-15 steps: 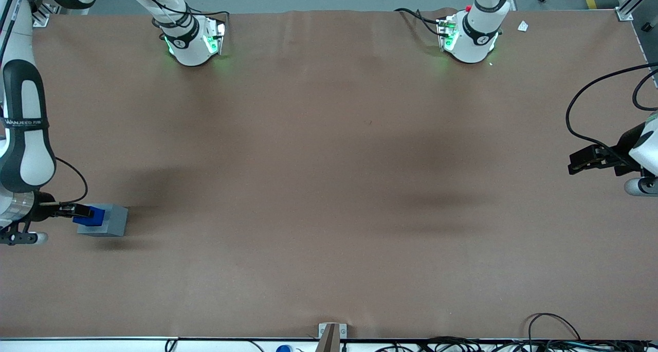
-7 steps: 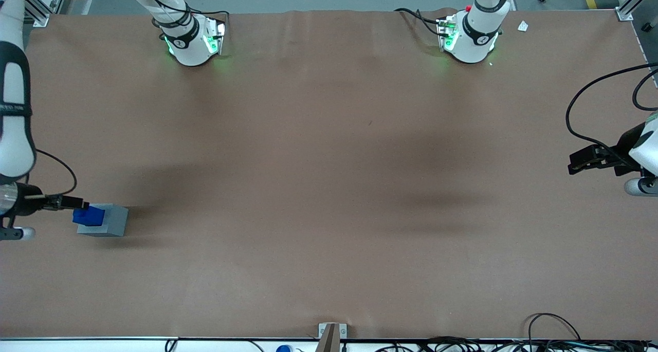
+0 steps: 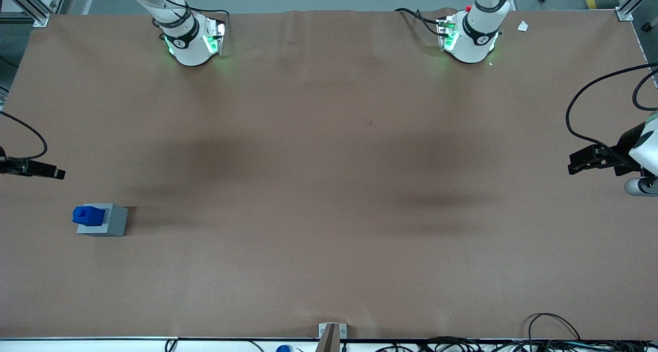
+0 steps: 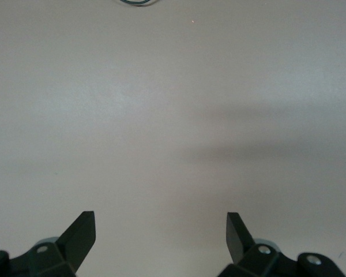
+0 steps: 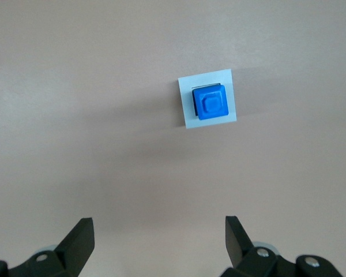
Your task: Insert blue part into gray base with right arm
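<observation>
Sitting in the gray base (image 3: 103,221), blue part (image 3: 87,215) showing in the square recess, top poking above the rim; wrist view confirming blue part (image 5: 210,103) inside gray base (image 5: 208,98), a thin dark gap showing along one recess edge. Resting on the desk (image 3: 329,177) near the working arm's end, closer to the front edge than to the arm mounts. Hanging clear above and apart from the block, gripper (image 5: 155,234) with jaws spread wide, holding nothing; in the front view only the gripper (image 3: 49,171) tip and its cable (image 3: 31,136) peeking in at the desk's edge. Judging insertion step as done, release finished, retreat in hand. Next move likely calling for nothing more than parking away from the base, maybe checking seating, since full depth not being verifiable from here.
</observation>
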Controlling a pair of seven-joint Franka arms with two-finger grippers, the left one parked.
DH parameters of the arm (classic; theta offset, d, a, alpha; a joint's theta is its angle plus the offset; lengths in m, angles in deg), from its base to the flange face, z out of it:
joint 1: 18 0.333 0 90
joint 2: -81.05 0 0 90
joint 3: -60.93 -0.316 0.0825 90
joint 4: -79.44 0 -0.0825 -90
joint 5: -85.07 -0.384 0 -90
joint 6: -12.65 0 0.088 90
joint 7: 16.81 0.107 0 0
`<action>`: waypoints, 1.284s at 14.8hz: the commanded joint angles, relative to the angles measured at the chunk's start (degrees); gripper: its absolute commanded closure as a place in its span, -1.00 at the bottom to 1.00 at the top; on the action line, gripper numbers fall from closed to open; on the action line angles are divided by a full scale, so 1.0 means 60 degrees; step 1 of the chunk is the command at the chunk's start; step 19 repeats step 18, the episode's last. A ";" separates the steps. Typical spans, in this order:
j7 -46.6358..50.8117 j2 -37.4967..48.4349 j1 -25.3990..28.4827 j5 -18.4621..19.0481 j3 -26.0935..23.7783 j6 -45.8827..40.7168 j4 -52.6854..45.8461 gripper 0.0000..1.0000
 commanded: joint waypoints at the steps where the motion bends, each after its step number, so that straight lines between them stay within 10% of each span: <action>1: 0.1130 0.1006 0.0545 0.0341 -0.0017 -0.0385 0.0469 -1.00; 8: 0.1192 0.4448 0.1233 0.0516 -0.0047 0.0110 0.3162 -1.00; 19: 0.1119 0.4248 0.2069 0.1058 -0.0076 -0.0444 0.2097 -1.00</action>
